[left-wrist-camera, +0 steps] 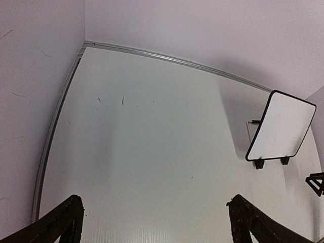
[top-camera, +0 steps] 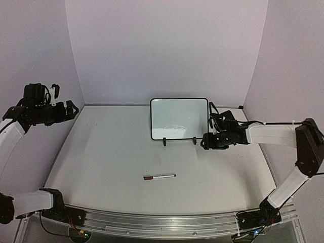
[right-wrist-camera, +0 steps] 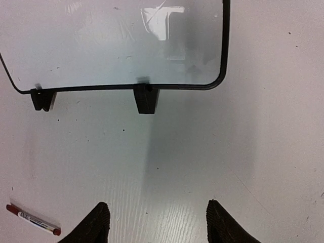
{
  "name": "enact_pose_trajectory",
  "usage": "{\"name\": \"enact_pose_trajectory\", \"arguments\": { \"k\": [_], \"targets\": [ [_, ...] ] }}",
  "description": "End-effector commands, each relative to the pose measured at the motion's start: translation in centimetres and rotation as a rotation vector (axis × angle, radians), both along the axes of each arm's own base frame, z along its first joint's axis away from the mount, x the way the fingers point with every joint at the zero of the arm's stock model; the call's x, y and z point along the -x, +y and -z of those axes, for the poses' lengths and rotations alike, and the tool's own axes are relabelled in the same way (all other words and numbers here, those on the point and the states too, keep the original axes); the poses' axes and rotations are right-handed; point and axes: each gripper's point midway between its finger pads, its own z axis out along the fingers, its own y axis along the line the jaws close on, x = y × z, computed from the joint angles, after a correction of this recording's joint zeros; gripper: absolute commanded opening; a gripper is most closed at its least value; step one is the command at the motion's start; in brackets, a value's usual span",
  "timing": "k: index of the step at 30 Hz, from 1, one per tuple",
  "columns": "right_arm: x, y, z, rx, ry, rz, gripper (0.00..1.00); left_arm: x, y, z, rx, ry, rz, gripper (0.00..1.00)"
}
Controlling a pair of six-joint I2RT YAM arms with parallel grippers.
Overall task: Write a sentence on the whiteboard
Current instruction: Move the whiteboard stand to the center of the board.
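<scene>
The whiteboard point(top-camera: 179, 118) stands upright on two black clip feet at the back middle of the table, faint marks low on its face. It also shows in the left wrist view point(left-wrist-camera: 281, 130) and in the right wrist view point(right-wrist-camera: 111, 43). A marker with a red cap point(top-camera: 159, 176) lies flat in front of it, also at the lower left of the right wrist view point(right-wrist-camera: 33, 219). My right gripper point(top-camera: 205, 141) is open and empty, low over the table just right of the board's right foot point(right-wrist-camera: 146, 98). My left gripper point(top-camera: 71, 109) is open and empty, raised at the far left.
Purple walls close the table at back and sides. A metal rail point(top-camera: 152, 223) runs along the near edge. The right arm point(top-camera: 268, 134) stretches across the right side of the table.
</scene>
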Motion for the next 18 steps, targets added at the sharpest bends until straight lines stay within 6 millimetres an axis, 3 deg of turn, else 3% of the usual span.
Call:
{"name": "enact_pose_trajectory", "arguments": {
  "k": [1, 5, 10, 18],
  "targets": [
    [-3.7, 2.6, -0.4, 0.035, -0.083, -0.004, 0.58, 0.0, 0.3, 1.4, -0.046, -0.038, 0.013, 1.00],
    [-5.4, 4.3, 0.9, 0.060, -0.087, -0.019, 0.54, 0.5, 0.3, 3.9, -0.059, -0.005, 0.016, 1.00],
    [-7.2, 5.1, 2.4, 0.113, -0.108, -0.010, 0.44, 0.8, 0.9, 3.5, -0.092, -0.020, 0.003, 1.00],
    [-8.5, 4.8, 4.4, 0.186, -0.109, 0.015, 0.41, 0.9, 0.7, 3.4, -0.087, -0.030, 0.011, 1.00]
  ]
}}
